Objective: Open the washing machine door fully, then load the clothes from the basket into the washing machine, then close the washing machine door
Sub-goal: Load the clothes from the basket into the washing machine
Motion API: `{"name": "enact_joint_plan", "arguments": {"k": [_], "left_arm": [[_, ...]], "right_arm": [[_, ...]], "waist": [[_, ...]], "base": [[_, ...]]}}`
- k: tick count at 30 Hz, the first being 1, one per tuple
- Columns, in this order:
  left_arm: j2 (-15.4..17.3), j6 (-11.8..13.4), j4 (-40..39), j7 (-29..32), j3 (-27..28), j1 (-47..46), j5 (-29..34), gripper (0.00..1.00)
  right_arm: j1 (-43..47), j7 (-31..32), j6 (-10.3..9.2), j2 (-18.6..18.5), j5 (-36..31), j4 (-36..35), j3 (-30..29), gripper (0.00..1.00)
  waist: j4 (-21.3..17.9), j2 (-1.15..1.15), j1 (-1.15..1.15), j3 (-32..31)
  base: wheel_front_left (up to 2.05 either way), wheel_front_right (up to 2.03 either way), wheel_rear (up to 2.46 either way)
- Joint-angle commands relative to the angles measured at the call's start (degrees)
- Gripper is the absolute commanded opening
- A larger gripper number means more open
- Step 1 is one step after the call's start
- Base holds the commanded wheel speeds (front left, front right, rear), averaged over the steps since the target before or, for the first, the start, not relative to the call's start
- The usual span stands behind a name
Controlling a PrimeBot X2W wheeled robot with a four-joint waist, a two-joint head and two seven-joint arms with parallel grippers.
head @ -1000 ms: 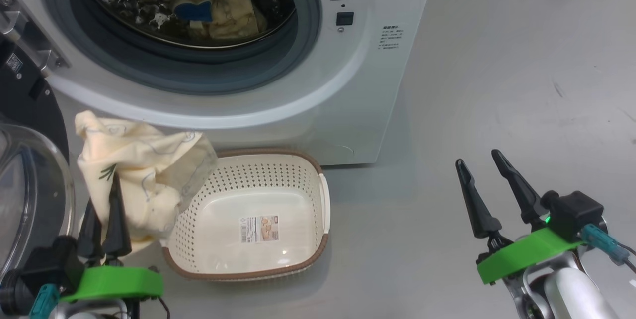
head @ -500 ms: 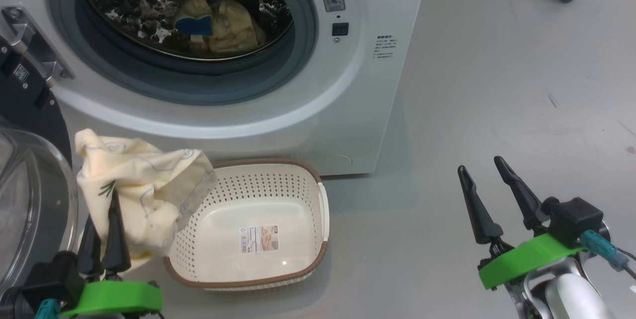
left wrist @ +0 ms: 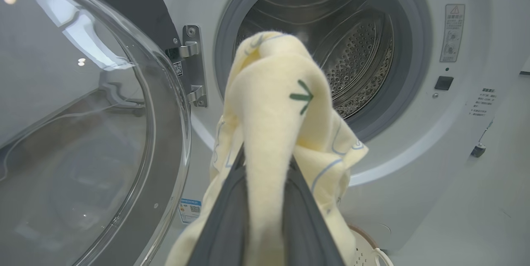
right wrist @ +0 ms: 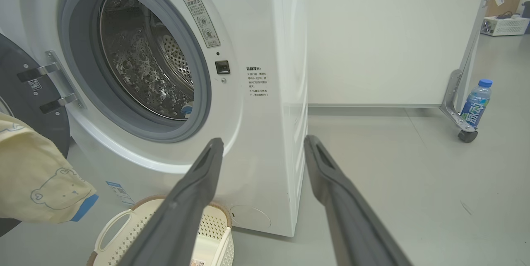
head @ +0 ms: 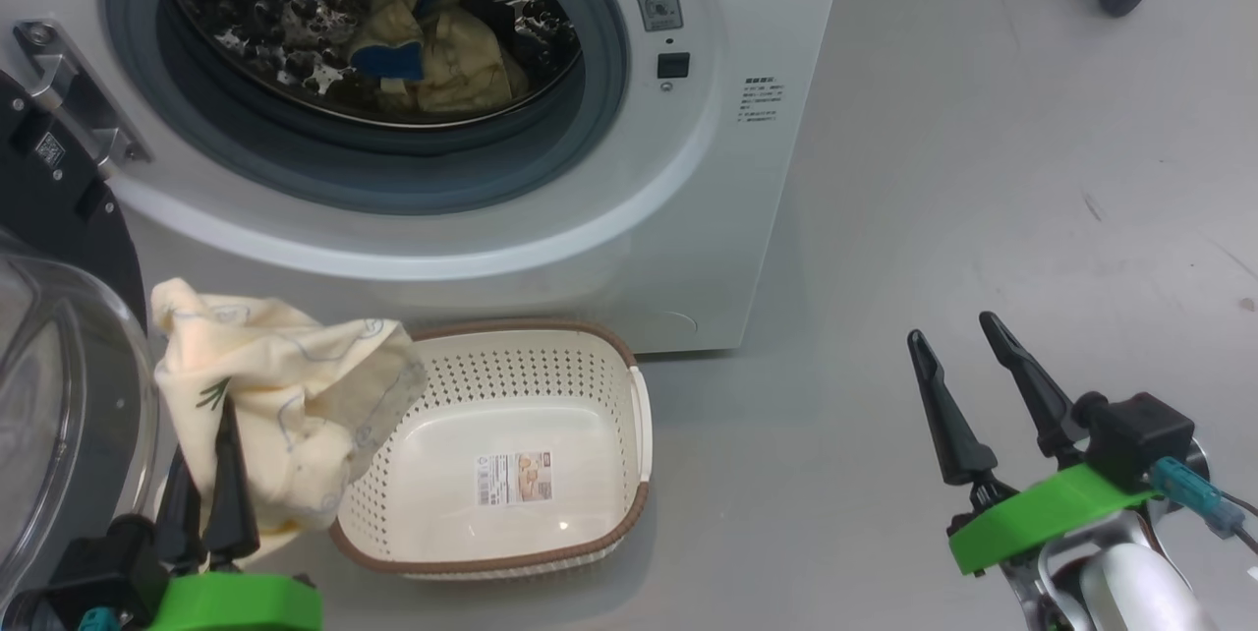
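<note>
The washing machine [head: 727,149] stands with its door [head: 59,395] swung open at the left, glass bowl facing me. Cream-yellow and blue clothes [head: 432,61] lie in the steel drum. My left gripper [head: 211,415] is shut on a cream-yellow garment [head: 285,395], held up left of the basket [head: 491,552], below the drum opening. In the left wrist view the garment [left wrist: 273,117] drapes over the fingers and hangs before the drum [left wrist: 352,50]. The basket's floor shows a label and no clothes. My right gripper [head: 953,341] hovers open over the floor at the right, holding nothing.
The door hinge bracket [head: 69,95] juts from the machine's left. A wheeled frame leg [right wrist: 459,104] with a blue-capped bottle [right wrist: 476,102] beside it stands far right. Grey floor [head: 1032,169] spreads right of the machine.
The head camera has tilted so the machine sits lower in view. The left gripper with its garment has stayed by the basket; the right gripper has not visibly moved.
</note>
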Motion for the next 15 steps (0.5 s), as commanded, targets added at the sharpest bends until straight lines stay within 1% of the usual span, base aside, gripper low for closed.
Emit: {"name": "enact_joint_plan", "arguments": {"k": [1,8,15], "left_arm": [[1.48,0.32,-2.3,-0.21,2.15,-1.75,-0.55,0.0],[1.47,0.33,-2.23,-0.28,2.03,-2.1,-0.93,0.0],[1.47,0.16,-2.18,-0.28,1.53,-4.3,-1.01,0.0]], "right_arm": [[-0.49,-0.55,-0.02,-1.21,0.11,-1.73,0.75,1.0],[-0.44,-0.55,-0.02,-0.93,0.15,-2.04,0.44,1.0],[-1.42,-0.55,-0.02,-0.66,0.43,-2.5,0.31,1.0]], "waist": [[0.03,0.0,0.0,0.24],[0.13,0.0,0.0,1.35],[-0.34,0.0,0.0,4.83]], "base": [[0.0,0.0,0.0],[0.0,0.0,0.0],[0.0,0.0,0.0]]}}
